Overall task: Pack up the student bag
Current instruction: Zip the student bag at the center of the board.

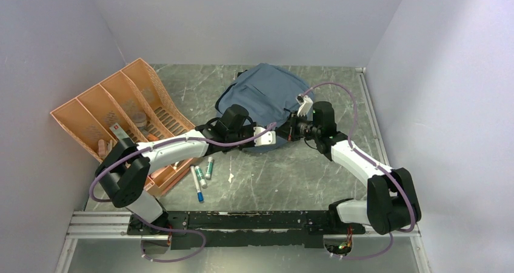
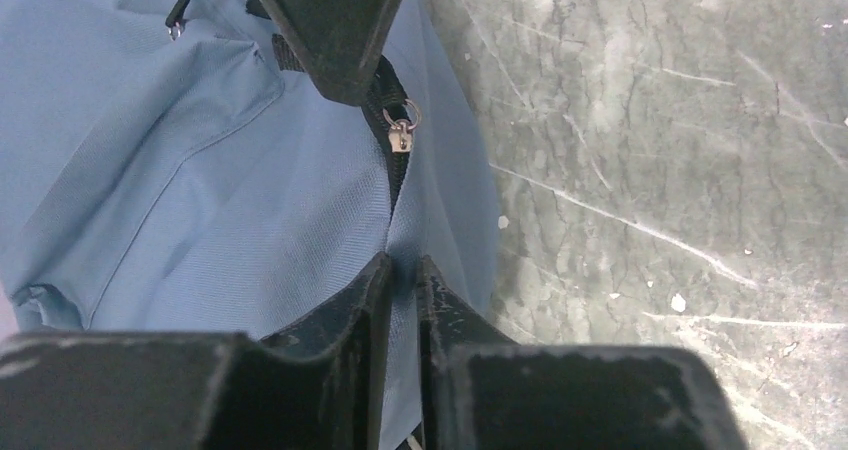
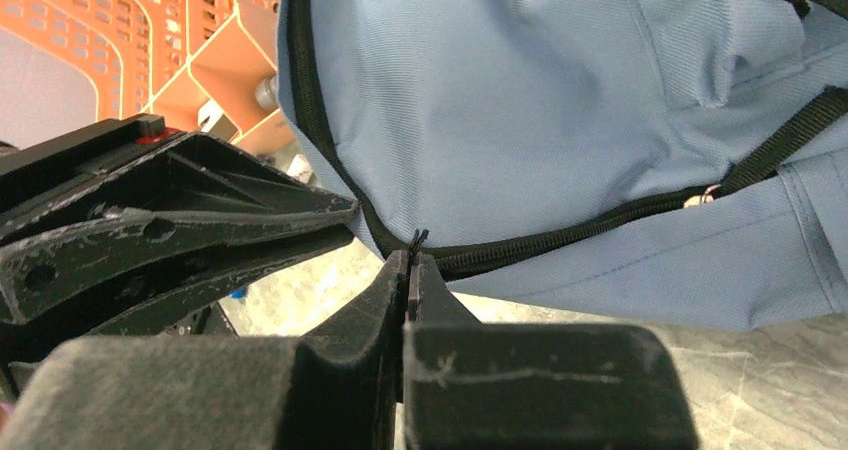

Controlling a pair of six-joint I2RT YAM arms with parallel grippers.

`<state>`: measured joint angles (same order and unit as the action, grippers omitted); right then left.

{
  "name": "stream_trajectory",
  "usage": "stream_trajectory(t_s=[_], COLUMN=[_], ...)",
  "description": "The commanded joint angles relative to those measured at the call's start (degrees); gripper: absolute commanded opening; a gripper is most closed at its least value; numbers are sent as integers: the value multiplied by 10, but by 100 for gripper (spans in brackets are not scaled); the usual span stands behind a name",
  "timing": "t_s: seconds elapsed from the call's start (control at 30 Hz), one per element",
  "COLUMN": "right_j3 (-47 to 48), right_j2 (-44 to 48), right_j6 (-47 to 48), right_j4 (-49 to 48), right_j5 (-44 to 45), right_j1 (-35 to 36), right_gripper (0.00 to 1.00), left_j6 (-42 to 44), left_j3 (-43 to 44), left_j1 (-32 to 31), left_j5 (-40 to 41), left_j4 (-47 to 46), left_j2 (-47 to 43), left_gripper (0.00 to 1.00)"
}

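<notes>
Student bag [image 1: 267, 94] lies back-centre on bench [image 1: 291, 176]. Right claw [image 3: 408, 270] shut beside zipper, pull [image 3: 416, 238] free. Left claw [image 2: 402, 275] narrow about seam fabric, grip uncertain. Advice: brace fabric taut, draw pull slowly along track.

Both arms [image 1: 170, 148] have white links, black joints, looping purple cables [image 1: 335, 84] and scuffed black fingers [image 2: 330, 360].

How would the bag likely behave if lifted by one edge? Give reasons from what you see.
Probably floppy: the bag creases and folds, so it would likely sag. It seems unlikely to roll or tip, slumped broad on the table. Pulling the zip tab may drag the bag along.
</notes>
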<state>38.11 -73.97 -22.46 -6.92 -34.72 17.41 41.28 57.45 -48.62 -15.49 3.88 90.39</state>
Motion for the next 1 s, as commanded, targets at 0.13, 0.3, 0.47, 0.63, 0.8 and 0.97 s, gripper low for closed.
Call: stream_trajectory(t_s=[0.13, 0.3, 0.47, 0.63, 0.8, 0.97], right_j3=[30, 45, 57, 76, 92, 121], right_j2=[-3, -14, -31, -58, -91, -132], right_j6=[-9, -2, 13, 19, 7, 8], right_j4=[19, 46, 59, 60, 42, 39], right_j5=[78, 124, 167, 201, 227, 254], right_j1=[-6, -12, -24, -39, -60, -81], right_gripper=[0, 0, 0, 0, 0, 0], left_j6=[-16, -22, -18, -17, -21, -22], left_j3=[-24, -38, -44, -46, -51, -58], left_j1=[-10, -12, -11, -12, -12, -12], left_j5=[-19, -22, -19, -22, -27, -23], left_j4=[28, 41, 51, 59, 57, 54], left_j2=[-41, -57, -71, -76, -83, -89], left_gripper=[8, 5, 5, 5, 5, 5])
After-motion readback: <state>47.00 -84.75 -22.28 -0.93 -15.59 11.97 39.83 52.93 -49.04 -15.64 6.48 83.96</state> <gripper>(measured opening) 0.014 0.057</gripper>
